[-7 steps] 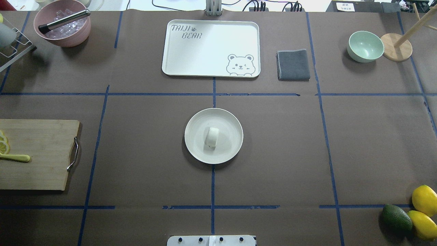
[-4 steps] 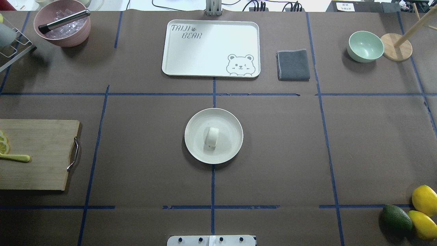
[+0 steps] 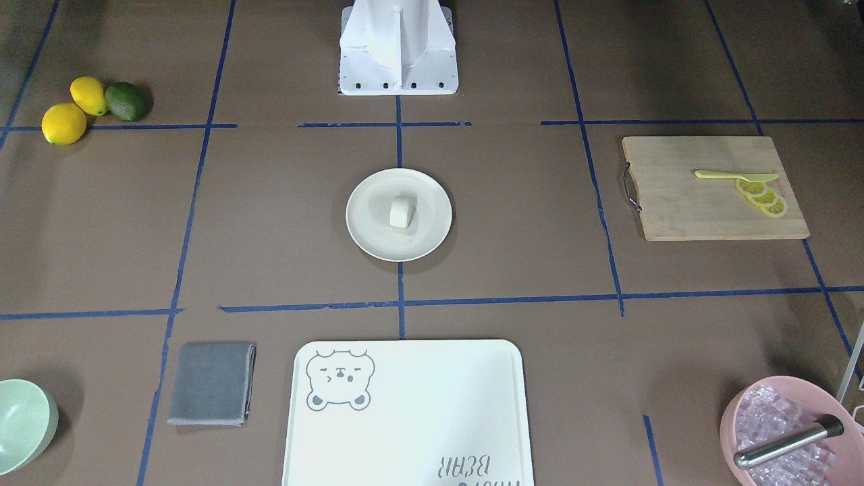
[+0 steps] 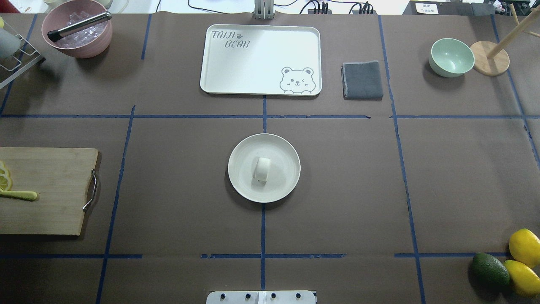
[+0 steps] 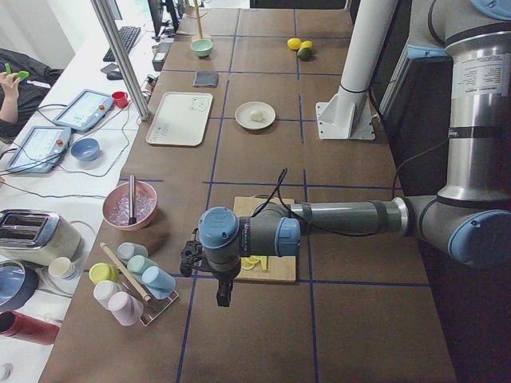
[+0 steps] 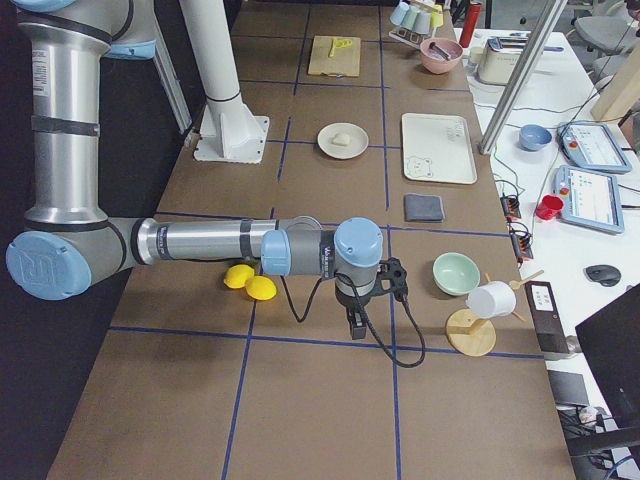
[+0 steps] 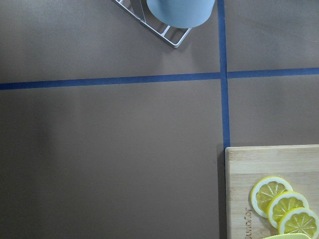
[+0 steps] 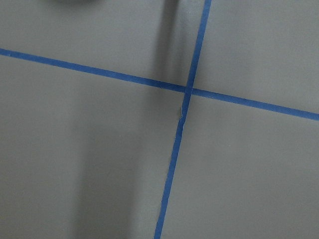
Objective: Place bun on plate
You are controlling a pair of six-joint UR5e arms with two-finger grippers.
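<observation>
Left gripper [image 5: 224, 295], right gripper [image 6: 357, 325] (side views only; cannot tell if spread) hang far from bun [image 4: 262, 169] on plate [image 4: 242, 181].

The left gripper [image 5: 224, 294] and the right gripper [image 6: 355, 324] show only in the side views, so whether their jaws are apart or together cannot be told. The front view's edges cut off the bear-print tray [image 3: 405, 405], the green bowl [image 3: 21, 424] and the pink bowl [image 3: 730, 408]. The overhead view's left edge crops the cutting board [image 4: 46, 190].
</observation>
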